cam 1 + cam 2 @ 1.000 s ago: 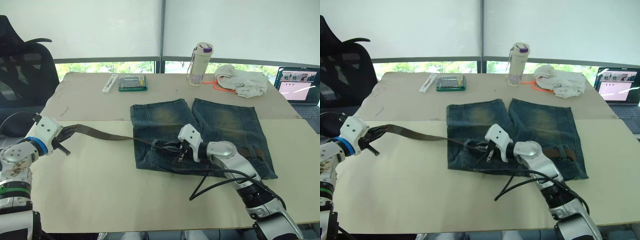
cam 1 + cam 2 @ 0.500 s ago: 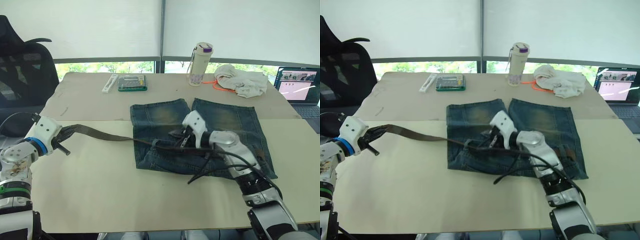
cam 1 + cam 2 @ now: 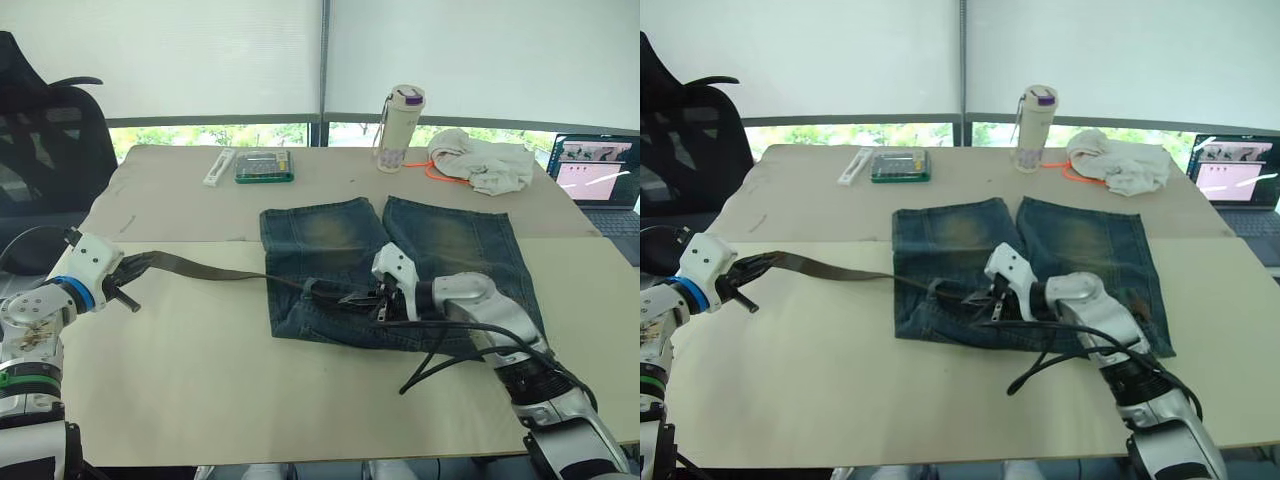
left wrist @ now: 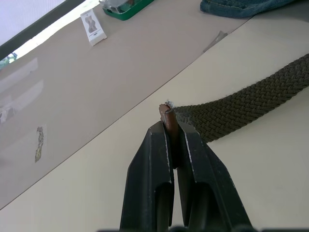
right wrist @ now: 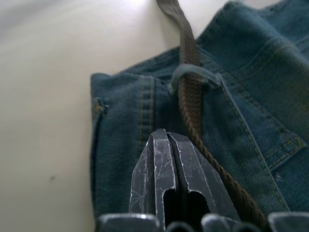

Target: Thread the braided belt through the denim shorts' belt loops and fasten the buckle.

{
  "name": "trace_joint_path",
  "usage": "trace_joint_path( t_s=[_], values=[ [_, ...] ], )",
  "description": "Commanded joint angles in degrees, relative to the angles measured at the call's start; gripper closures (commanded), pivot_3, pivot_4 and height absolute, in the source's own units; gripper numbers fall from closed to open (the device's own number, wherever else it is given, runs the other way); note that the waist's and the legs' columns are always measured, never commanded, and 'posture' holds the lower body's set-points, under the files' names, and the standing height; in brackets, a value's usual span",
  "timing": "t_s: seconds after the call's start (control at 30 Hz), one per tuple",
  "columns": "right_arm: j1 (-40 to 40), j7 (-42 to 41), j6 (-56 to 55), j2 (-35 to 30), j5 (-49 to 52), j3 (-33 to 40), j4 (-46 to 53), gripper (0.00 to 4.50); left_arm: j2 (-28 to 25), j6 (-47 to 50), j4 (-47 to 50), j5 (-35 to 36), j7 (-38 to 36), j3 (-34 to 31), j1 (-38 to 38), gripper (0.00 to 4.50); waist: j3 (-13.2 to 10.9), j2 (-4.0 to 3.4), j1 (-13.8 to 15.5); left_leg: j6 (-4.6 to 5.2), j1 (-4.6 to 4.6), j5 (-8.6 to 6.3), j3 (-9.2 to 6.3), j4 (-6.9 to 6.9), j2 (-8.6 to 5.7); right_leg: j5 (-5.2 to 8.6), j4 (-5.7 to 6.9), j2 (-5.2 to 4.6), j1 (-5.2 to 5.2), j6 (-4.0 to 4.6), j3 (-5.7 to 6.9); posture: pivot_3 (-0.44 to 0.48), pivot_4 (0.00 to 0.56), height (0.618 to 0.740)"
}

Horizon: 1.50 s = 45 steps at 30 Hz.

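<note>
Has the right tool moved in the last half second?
Yes. The right tool has dropped from over the shorts' legs back down to the waistband, nearer the robot, beside the belt.

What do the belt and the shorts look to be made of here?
The belt looks like woven fabric webbing, matte olive-brown: the left wrist view shows a plaited weave, with a smooth brown tip, possibly leather, pinched in the left gripper. The shorts look like faded blue denim, with twill texture and tan double stitching at the seams.
</note>
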State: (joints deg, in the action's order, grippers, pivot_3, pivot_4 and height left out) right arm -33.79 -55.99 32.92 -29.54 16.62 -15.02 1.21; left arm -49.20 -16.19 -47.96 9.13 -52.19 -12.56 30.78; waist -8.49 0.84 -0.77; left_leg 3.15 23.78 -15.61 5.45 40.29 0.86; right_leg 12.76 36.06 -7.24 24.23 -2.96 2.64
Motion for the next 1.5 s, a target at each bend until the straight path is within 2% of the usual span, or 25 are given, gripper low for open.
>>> trace_joint_path(
  t_s=[0.03,0.2,0.5,0.63,0.67,0.77,0.93,1.03,1.23,1.5],
  values=[
    [-1.3,1.4,-2.5,1.1,-1.1,1.0,-0.5,4.48,-1.6,0.0,1.9,0.8,-0.1,-1.3,0.5,4.50,0.0,0.00,0.0,0.00,0.00,0.00,0.00,0.01,0.00,0.00,0.00,0.00,-0.01,0.00,0.00,0.000,0.150,0.737],
    [-3.0,5.7,-5.0,3.6,-4.3,1.8,-4.8,4.48,-1.9,0.1,2.0,0.9,-0.5,-1.5,0.4,4.50,0.0,0.00,0.0,0.00,0.00,0.00,0.00,0.01,-0.01,0.00,0.00,-0.02,-0.01,0.00,0.01,0.000,0.150,0.737],
    [-3.6,8.0,-5.5,3.9,-9.1,0.3,-9.4,4.48,-1.8,0.0,1.5,0.9,-0.5,-1.5,1.1,4.50,0.0,0.00,0.0,-0.03,0.00,0.02,0.02,0.01,-0.01,0.00,0.00,-0.02,-0.01,0.00,0.04,0.000,0.150,0.737],
    [-4.1,8.5,-4.9,4.8,-9.6,0.6,-10.9,4.48,-1.5,2.9,2.1,3.8,-2.3,-2.9,1.9,4.50,0.0,0.00,0.0,-0.03,-0.01,0.02,0.02,0.01,-0.01,0.00,0.01,-0.02,-0.01,0.00,0.04,0.000,0.150,0.737],
    [-4.1,8.6,-4.7,4.9,-9.6,0.6,-11.1,4.50,-1.5,4.0,2.6,4.8,-3.1,-3.4,2.0,3.72,0.0,0.00,-0.1,-0.03,0.00,0.02,0.01,0.01,-0.01,0.00,0.01,-0.02,-0.01,0.00,0.04,0.000,0.150,0.737],
    [-4.0,8.9,-4.7,5.1,-10.1,0.6,-11.8,4.50,-1.6,9.0,4.0,8.8,-5.6,-5.5,2.9,2.79,0.0,0.00,-0.1,-0.03,-0.01,0.02,0.01,0.01,0.00,0.00,0.01,-0.02,-0.01,0.00,0.04,0.000,0.150,0.737],
    [-3.8,8.9,-4.5,5.1,-9.9,1.2,-11.7,4.50,-1.2,16.5,4.6,15.2,-4.4,-10.7,7.3,0.98,0.0,0.05,-0.1,-0.03,0.00,0.02,-0.03,0.04,-0.01,0.00,0.01,-0.02,-0.05,0.00,0.08,0.000,0.150,0.737],
    [-3.4,9.1,-4.3,4.8,-9.9,1.5,-11.1,4.50,2.1,22.0,12.0,17.9,-7.3,-8.9,6.1,0.03,0.0,0.05,0.0,-0.03,-0.01,0.02,-0.03,0.04,-0.02,0.00,0.01,-0.02,-0.07,0.00,0.07,0.000,0.150,0.737],
    [-3.4,9.3,-4.0,4.9,-9.9,1.5,-10.7,4.50,8.8,27.9,23.6,17.2,-7.2,-2.0,4.8,0.01,0.0,0.06,0.0,-0.03,-0.01,0.02,-0.04,0.10,-0.04,0.00,0.02,-0.04,-0.10,0.00,0.06,0.000,0.150,0.737],
    [-2.9,9.9,-3.1,4.4,-9.9,2.1,-8.7,4.50,23.8,22.6,20.6,11.6,-1.2,6.3,10.1,0.01,0.0,0.08,0.1,-0.03,-0.01,0.02,-0.04,0.12,-0.10,0.00,0.00,-0.03,-0.11,0.00,0.03,0.000,0.150,0.737]
  ],
)
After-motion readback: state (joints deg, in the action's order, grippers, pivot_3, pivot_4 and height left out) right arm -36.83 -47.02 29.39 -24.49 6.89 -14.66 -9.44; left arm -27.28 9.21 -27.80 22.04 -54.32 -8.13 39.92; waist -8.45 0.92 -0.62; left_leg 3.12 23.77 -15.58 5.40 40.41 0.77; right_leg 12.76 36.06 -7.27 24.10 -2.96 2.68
